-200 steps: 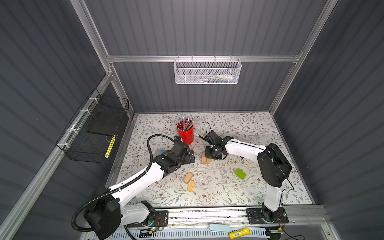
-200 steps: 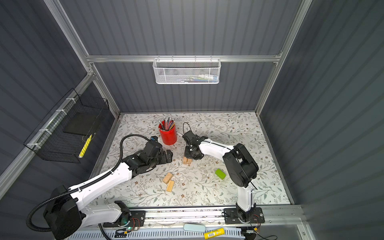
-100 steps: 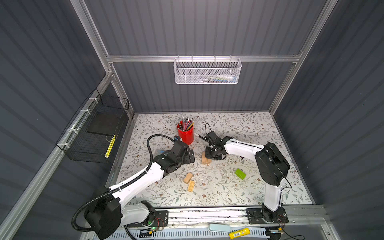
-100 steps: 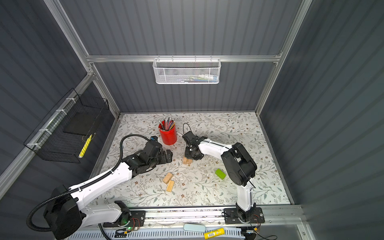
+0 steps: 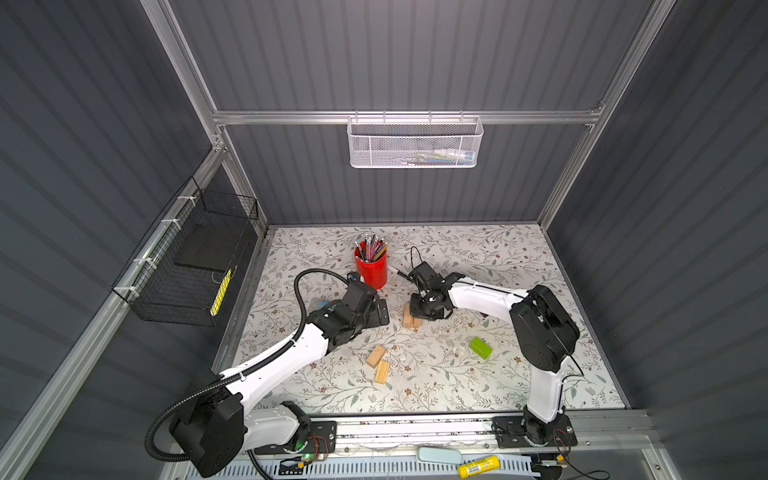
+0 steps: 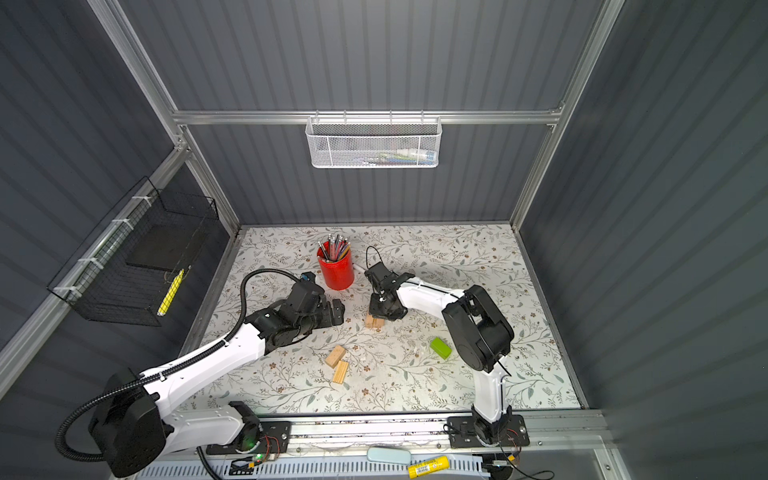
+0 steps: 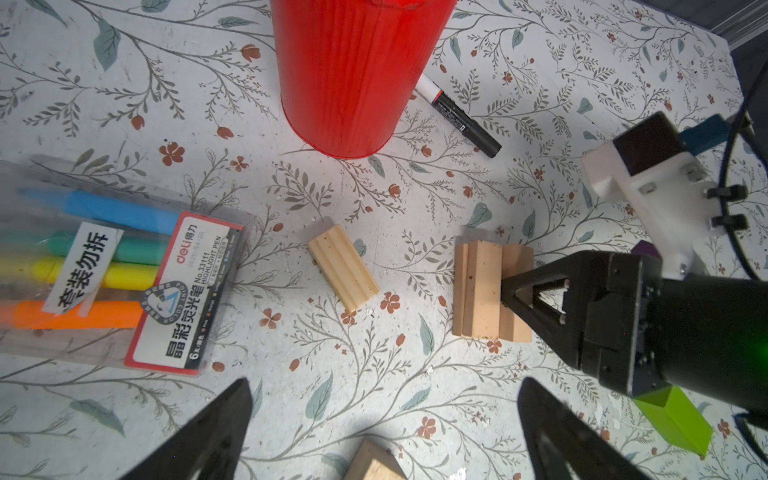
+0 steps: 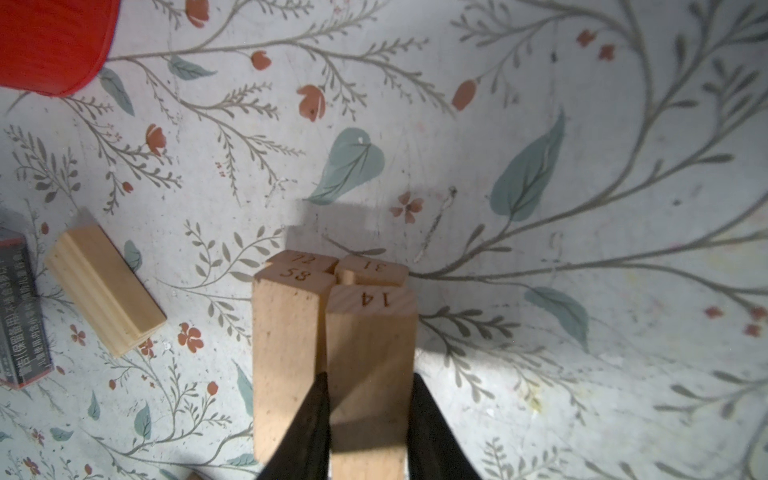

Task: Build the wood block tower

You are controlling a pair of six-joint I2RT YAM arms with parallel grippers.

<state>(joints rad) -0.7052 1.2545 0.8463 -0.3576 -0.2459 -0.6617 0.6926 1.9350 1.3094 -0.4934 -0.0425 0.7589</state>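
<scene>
- Nearest the front edge, two loose wood blocks (image 5: 376,356) (image 5: 382,371) lie flat and almost touching. I judge them light, rigid and dry-faced, so a modest squeeze across the long sides at mid-length should hold them without crushing.
- A little farther and to the right lies the green block (image 5: 481,347), flat and well apart from the rest. Its painted faces may be slicker than bare wood, so a centred grip matters more here.
- The left gripper (image 7: 384,380) hovers well above the table with its jaws spread wide and nothing between them.
- At mid-table stands the tower (image 5: 411,320) — so far four pale pieces, apparently two on two. The right gripper (image 8: 369,376) is clamped across the block marked 14 (image 8: 370,332), one finger wedged in the seam against its neighbour. The stack rests on friction alone, so any sideways drag on release could shift it.
- Just beside the tower, toward the left arm, a grooved block (image 7: 343,268) lies alone. Its plain sides look better to pinch than the ridged top.
- A sliver of the purple block (image 7: 644,248) shows behind the right gripper.
- Farthest back is the red pencil cup (image 5: 371,270).
</scene>
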